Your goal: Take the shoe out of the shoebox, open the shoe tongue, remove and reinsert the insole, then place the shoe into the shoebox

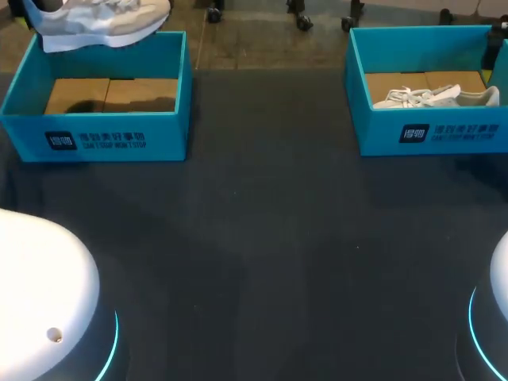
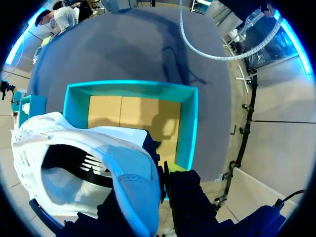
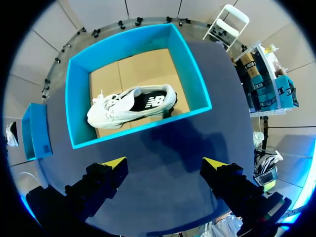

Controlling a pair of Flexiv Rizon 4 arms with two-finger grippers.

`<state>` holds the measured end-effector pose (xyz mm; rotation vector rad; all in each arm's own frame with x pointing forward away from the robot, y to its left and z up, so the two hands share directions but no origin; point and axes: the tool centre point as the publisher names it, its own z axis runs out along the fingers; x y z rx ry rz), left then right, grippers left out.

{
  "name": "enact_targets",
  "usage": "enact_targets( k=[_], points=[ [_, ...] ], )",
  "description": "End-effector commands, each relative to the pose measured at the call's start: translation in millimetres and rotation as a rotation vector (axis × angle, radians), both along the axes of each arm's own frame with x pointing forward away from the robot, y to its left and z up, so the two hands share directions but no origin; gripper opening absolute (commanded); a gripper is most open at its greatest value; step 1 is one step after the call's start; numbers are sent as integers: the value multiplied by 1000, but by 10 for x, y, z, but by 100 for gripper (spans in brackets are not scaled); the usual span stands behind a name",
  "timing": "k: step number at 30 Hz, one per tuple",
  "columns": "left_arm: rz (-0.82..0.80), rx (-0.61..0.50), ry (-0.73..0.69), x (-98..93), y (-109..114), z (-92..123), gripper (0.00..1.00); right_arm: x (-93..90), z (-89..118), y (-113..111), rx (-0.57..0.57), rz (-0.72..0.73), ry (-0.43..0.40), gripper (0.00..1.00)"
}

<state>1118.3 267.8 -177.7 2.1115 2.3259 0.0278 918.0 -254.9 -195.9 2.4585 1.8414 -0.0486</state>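
A white shoe (image 1: pixel 103 20) hangs in the air above the far wall of the left blue shoebox (image 1: pixel 103 135), whose cardboard floor is bare. In the left wrist view my left gripper (image 2: pixel 158 190) is shut on the heel collar of this shoe (image 2: pixel 84 168), and the open box (image 2: pixel 190 123) lies below it. A second white shoe (image 1: pixel 436 97) stands on its sole inside the right blue shoebox (image 1: pixel 429 135). My right gripper (image 3: pixel 163 165) hangs open above the table in front of that box (image 3: pixel 74 113), with nothing between its fingers, and the shoe (image 3: pixel 131 104) ahead of it.
Dark cloth covers the table (image 1: pixel 262 238) between and in front of the two boxes. The white bases of my arms stand at the near left corner (image 1: pixel 40 278) and near right corner (image 1: pixel 500 278).
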Motion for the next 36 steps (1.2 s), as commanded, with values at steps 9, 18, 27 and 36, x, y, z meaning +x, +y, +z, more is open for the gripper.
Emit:
enact_targets(
  k=[9, 18, 27, 36],
  points=[
    [88, 32, -95, -913, -297, 381, 0, -2, -1, -1, 1, 0, 0, 100],
    [123, 97, -144, -1748, -728, 482, 0, -2, -1, -1, 1, 0, 0, 100],
    [58, 88, -157, -2390, -1214, 376, 0, -2, -1, -1, 1, 0, 0, 100],
    [-12, 87, -128, -2804, -1683, 287, 0, -2, -1, -1, 1, 0, 0, 100]
  ],
)
